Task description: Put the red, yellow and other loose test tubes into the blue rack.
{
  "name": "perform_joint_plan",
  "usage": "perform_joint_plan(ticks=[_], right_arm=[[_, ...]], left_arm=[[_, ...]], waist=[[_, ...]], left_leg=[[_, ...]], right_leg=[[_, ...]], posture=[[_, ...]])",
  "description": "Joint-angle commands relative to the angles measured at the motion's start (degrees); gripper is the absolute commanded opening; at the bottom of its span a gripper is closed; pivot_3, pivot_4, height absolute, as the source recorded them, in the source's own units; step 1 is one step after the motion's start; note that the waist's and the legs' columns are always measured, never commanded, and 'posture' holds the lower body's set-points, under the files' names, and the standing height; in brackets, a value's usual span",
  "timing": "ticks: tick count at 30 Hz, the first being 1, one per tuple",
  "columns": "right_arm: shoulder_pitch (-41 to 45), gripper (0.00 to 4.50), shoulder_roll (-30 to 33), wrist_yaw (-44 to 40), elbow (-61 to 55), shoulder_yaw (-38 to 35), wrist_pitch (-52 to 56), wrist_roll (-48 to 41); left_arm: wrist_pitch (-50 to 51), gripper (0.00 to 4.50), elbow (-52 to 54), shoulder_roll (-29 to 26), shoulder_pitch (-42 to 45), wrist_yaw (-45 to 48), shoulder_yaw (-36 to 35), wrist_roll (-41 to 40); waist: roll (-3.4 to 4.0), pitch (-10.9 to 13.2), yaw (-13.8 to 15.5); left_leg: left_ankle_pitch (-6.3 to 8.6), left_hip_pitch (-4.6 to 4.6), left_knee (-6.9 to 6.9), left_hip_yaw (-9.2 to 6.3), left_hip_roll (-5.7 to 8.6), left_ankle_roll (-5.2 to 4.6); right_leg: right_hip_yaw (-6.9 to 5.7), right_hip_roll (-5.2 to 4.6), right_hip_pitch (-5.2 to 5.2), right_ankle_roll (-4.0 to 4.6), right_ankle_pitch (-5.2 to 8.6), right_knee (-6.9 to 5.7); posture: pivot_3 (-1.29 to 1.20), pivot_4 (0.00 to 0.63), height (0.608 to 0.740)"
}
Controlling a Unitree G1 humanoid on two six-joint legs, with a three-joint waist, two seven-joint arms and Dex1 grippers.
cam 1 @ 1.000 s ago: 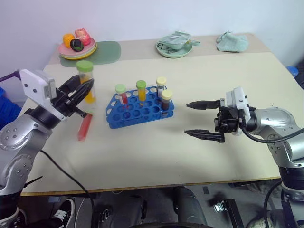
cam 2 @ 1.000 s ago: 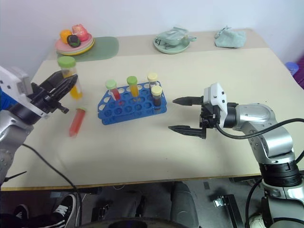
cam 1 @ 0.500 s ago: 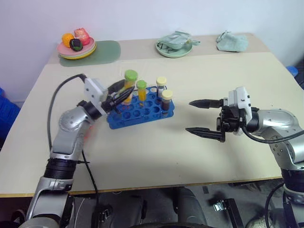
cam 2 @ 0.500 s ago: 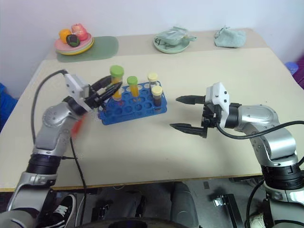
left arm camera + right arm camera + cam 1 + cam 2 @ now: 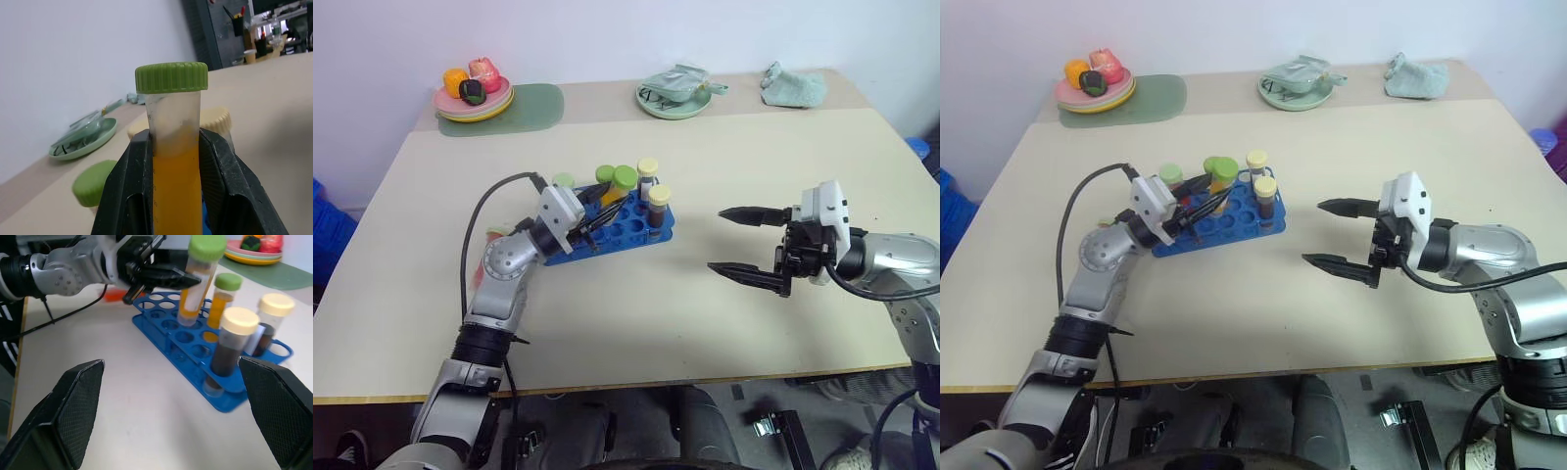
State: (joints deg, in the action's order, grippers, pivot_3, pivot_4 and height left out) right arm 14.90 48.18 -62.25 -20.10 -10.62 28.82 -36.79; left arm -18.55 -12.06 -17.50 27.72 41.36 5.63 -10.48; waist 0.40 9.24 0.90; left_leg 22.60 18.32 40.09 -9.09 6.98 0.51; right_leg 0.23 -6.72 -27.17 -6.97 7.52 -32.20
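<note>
My left tool (image 5: 173,196): clamped on the yellow tube (image 5: 198,279), tilted over the blue rack (image 5: 607,227).
My right tool (image 5: 749,243): fingers apart, well right of rack.
Red tube (image 5: 496,233): on the table (image 5: 705,313), behind my left arm.

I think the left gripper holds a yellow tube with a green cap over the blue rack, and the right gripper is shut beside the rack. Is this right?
One part is wrong: the right gripper is open, holding nothing, as the left eye view shows. The rest stands: the left gripper is shut on the yellow tube with a green cap, over the blue rack.
</note>
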Motion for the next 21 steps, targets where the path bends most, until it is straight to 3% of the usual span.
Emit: perform_joint_plan(ticks=[1,9,21], right_arm=[[-0.4,4.5,1.1,0.3,-2.6,-2.3,0.7,-1.7],[-0.2,4.5,1.9,0.4,-2.0,-2.8,0.6,-1.3],[1.0,4.5,2.2,0.5,-1.5,-2.2,0.7,-0.8]], left_arm=[[-3.3,0.76,-1.3,1.3,0.6,-1.4,0.0,1.6],[-4.5,0.76,-2.6,3.6,0.2,-2.5,0.7,3.0],[-0.1,0.76,4.0,5.5,-4.9,-4.7,0.5,2.2]], waist=[[0.0,0.0,0.0],[-0.01,0.0,0.1],[-0.01,0.0,0.1]], left_leg=[[0.0,0.0,0.0,0.0,0.0,0.0],[0.0,0.0,0.01,0.01,0.0,-0.01],[0.0,-0.02,0.02,0.01,0.0,-0.02]], right_leg=[[0.0,0.0,0.01,0.0,0.0,0.0],[0.0,0.0,0.03,-0.02,-0.01,0.01],[0.0,-0.01,0.04,-0.02,-0.01,0.0]], posture=[[0.0,0.15,0.74],[0.0,0.15,0.74],[0.0,0.15,0.74]])
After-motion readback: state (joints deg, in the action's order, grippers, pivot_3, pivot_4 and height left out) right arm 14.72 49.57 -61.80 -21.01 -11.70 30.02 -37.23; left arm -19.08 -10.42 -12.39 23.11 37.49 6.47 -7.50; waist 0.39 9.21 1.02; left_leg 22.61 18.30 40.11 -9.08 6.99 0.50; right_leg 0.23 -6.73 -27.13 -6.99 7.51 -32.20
